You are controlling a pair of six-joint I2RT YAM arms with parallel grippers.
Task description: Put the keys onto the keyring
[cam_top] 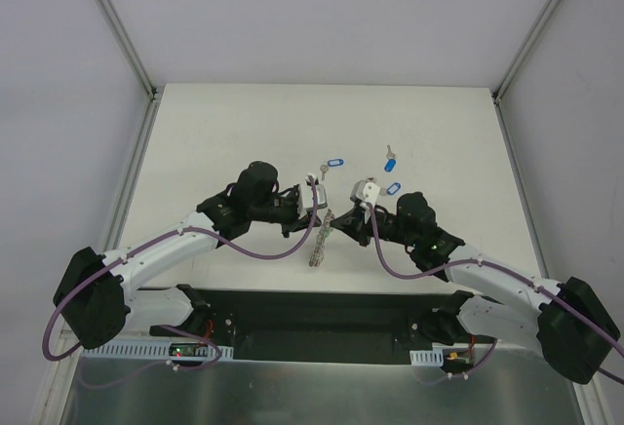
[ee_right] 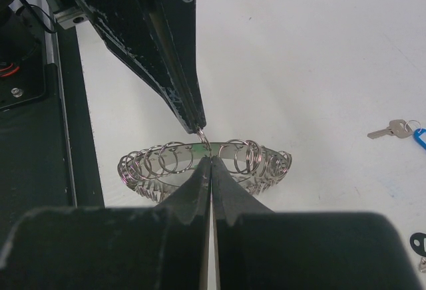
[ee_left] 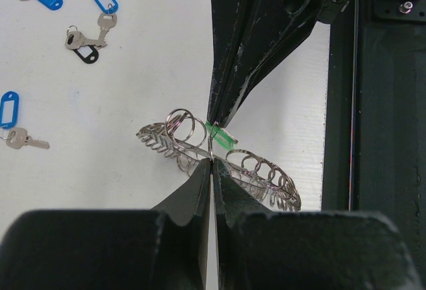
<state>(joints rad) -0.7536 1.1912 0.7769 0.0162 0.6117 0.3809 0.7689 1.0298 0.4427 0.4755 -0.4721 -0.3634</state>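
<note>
Looked down on a white table (cam_top: 244, 133) boxed in by pale walls (cam_top: 58, 103), with a black base plate (cam_top: 322, 313) along the near edge. Found the keyring (cam_top: 318, 243) at mid-table between the two arms. From above, saw it edge-on as a chain-like strip, long axis running near to far, far end leaning slightly right. In both wrist views, saw it instead as a flattened oval stretched side to side, small wire rings fringing the rim.

Noted the left gripper (ee_left: 212, 170) pressed together on the keyring's rim, no gap between the fingers. Noted the right gripper (ee_right: 210, 163) likewise pinched tight, its tips a little apart from the left one's, across the keyring. Judged it clamped on the green-tagged key (ee_left: 221, 134), only the tag showing, slanted down to the right in the left wrist view.

Counted three blue-tagged keys (ee_left: 104, 0) loose on the table beyond the grippers, well apart from the keyring. In the left wrist view, saw one lying crosswise with its blade to the left, one lengthwise below its tag, and one at the left edge. Spotted a dark-tagged key (ee_left: 85, 52) just beside the lengthwise one.
</note>
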